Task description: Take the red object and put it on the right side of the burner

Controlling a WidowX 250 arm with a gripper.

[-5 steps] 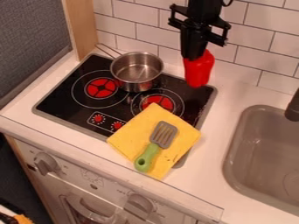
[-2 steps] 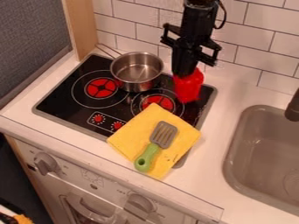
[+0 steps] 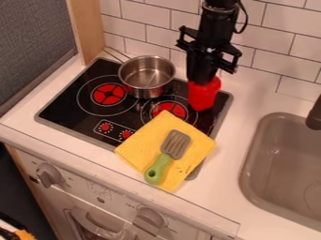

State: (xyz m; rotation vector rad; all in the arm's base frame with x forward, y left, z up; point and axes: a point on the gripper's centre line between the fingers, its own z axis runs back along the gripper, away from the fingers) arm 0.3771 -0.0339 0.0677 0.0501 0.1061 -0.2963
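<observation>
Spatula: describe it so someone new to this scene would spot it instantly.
On the black stove, find the yellow cloth covering the corner nearest the sink and the counter's front edge. The spatula lies on that cloth, its slotted grey head and green handle unlike the steel pot or red object.

Red object (image 3: pixel 203 96): top covered by end effector (image 3: pixel 202 78); contact with stovetop (image 3: pixel 63 105) indistinct.
Arm (image 3: pixel 219 11): cropped, top edge.
Stovetop: partly hidden beneath pot (image 3: pixel 147 89) and yellow cloth (image 3: pixel 138 146).
Cloth: centre obscured by spatula (image 3: pixel 174 144).
Sink (image 3: pixel 249 161), faucet (image 3: pixel 315 118): cropped, right edge.
Oven front (image 3: pixel 122 213): cropped, bottom edge; markings illegible.
Orange item (image 3: pixel 24 235), lower left corner: cropped, unidentifiable.
</observation>
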